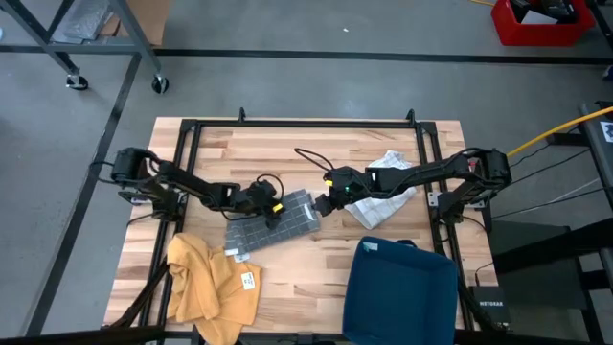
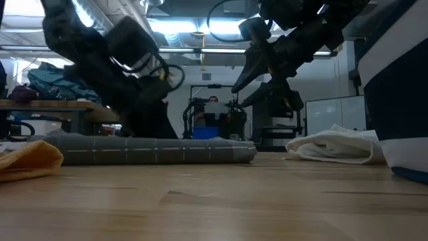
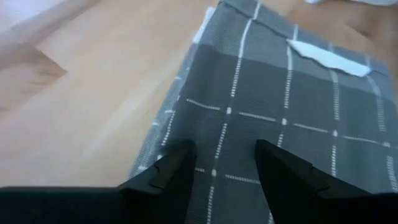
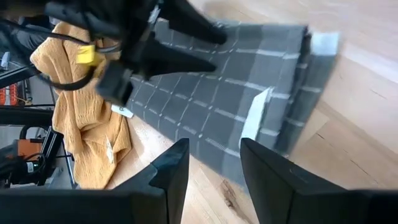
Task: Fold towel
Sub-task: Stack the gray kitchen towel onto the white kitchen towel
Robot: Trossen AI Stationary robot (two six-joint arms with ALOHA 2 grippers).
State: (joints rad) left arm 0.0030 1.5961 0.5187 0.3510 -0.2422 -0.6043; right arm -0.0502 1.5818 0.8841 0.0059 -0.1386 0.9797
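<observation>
A grey checked towel (image 1: 273, 228) lies folded flat on the wooden table, with a white label (image 4: 252, 118) on its top layer. My left gripper (image 1: 280, 207) slants down over the towel's far part, its fingers (image 3: 177, 165) open with cloth showing between them. My right gripper (image 1: 322, 203) hangs open above the towel's right end (image 2: 234, 152), clear of it in the low view, with nothing between its fingers (image 4: 177, 158). My left gripper stands with its open fingers slanting down onto the towel's top layer (image 3: 224, 134), near one of its edges. Whether the fingertips touch the cloth I cannot tell. The towel lies flat on the table.
A yellow cloth (image 1: 211, 283) lies crumpled at the near left, and a white cloth (image 1: 383, 187) lies under the right arm. A blue container (image 1: 402, 287) stands at the near right. A black frame (image 1: 306, 123) borders the table.
</observation>
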